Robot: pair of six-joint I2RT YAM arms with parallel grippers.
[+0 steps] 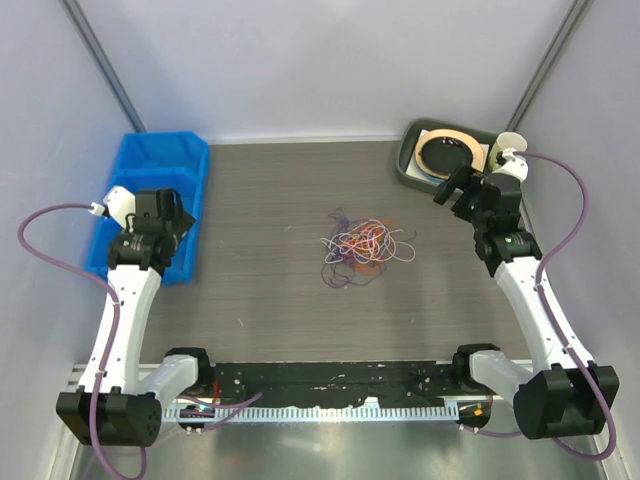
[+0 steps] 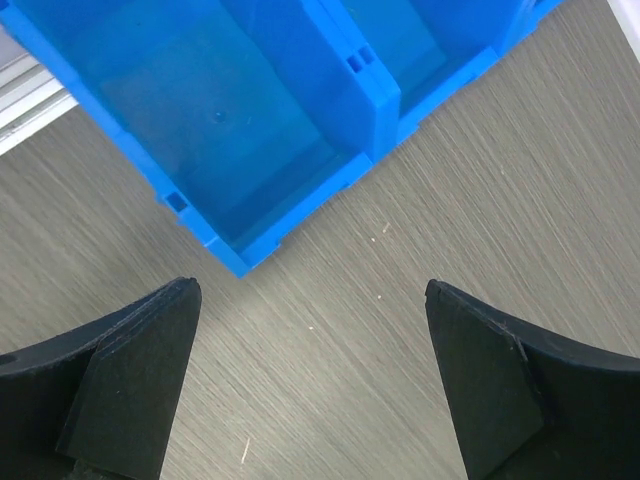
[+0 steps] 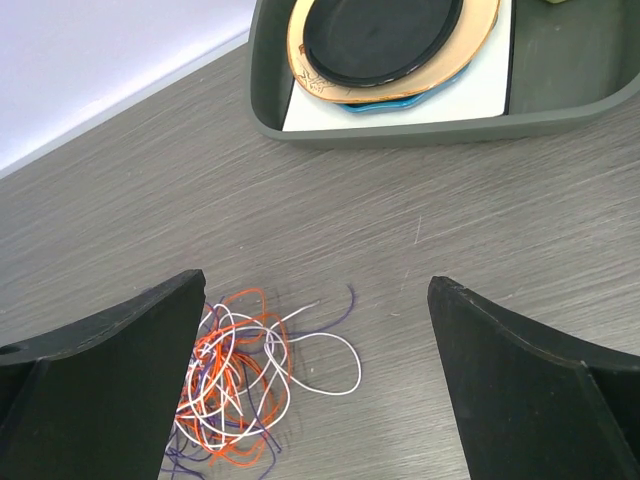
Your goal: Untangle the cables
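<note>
From above, the cables are lying in one loose orange, white and purple clump at the middle of the worktop, touched by neither arm. The left gripper is hanging over the bin at the left edge, and the right gripper is hovering beside the tray in the far right corner. The left wrist view is showing its fingers spread wide apart over the bin's corner and bare wood, with no cable in sight. The right wrist view is likewise showing fingers wide apart and holding nothing, the clump sitting low on the left, partly behind one finger. The strands are looking thin and flat, so a grab is likely risking pinching several at once, dragging the whole clump and tightening its loops, unless the other gripper is pinning it.
</note>
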